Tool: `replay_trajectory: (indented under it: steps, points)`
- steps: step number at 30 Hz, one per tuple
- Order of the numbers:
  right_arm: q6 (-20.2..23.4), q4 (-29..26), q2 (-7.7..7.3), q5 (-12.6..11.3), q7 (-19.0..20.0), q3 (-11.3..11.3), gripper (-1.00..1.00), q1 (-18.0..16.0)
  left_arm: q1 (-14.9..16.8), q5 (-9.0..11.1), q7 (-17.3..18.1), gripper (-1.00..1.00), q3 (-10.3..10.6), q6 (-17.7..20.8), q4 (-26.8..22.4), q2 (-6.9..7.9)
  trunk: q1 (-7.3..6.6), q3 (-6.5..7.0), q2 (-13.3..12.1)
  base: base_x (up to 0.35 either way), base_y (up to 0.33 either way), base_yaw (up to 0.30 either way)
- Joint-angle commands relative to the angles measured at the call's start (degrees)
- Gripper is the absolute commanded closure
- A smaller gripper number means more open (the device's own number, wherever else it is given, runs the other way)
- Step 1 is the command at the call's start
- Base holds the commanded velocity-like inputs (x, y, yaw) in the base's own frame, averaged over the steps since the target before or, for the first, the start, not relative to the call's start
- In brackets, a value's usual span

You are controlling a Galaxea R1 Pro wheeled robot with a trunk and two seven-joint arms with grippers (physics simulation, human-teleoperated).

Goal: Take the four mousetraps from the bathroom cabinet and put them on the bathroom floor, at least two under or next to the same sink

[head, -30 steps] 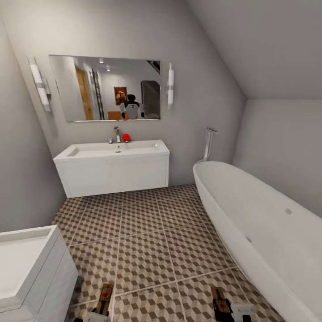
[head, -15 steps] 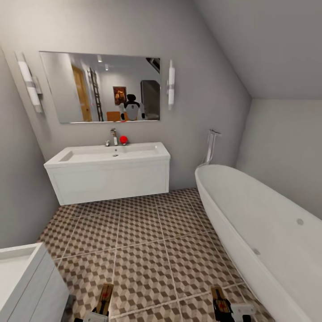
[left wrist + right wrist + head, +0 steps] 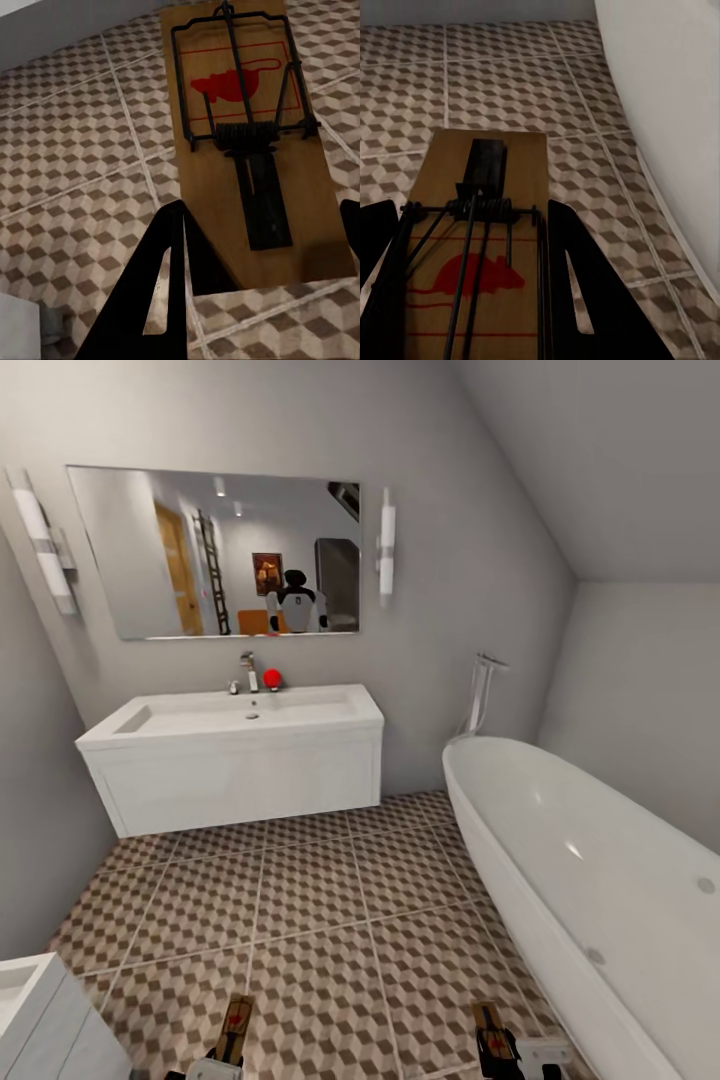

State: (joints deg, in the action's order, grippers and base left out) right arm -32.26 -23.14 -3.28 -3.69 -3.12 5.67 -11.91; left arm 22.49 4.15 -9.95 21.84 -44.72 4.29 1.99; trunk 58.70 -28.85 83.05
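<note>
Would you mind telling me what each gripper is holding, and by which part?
Each holds a flat brown wooden mousetrap by the board's long edges: left gripper near the plain end, right gripper around the red-mouse end.

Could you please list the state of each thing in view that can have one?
Left gripper: shut on the left mousetrap, held above the bathroom floor.
Right gripper: shut on the right mousetrap, held above the floor.
Sink: basin empty, faucet not running.
Bathtub: empty.
</note>
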Motion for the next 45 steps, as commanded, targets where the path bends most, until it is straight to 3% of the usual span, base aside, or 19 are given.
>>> replay_trajectory:
  steps: [1, 18, 45]
  points:
    - [-0.2, 0.0, -0.05, -0.4, -0.3, 0.5, 1.00, 0.0, 0.1, 0.3, -0.2, 1.00, 0.5, -0.3, 0.2, -0.03, 0.03, -0.06, 0.0, 0.328, 0.000, 0.065]
    - [-0.2, 0.0, -0.05, -0.4, -0.3, 0.5, 1.00, 0.0, 0.1, 0.3, -0.2, 1.00, 0.5, -0.3, 0.2, -0.05, 0.03, -0.06, 0.0, 0.328, 0.000, 0.105]
    - [-0.2, 0.0, -0.06, -0.4, -0.2, 0.5, 1.00, 0.0, 0.1, 0.3, -0.2, 1.00, 0.5, -0.3, 0.2, -0.05, 0.03, -0.06, 0.0, 0.319, 0.000, 0.004]
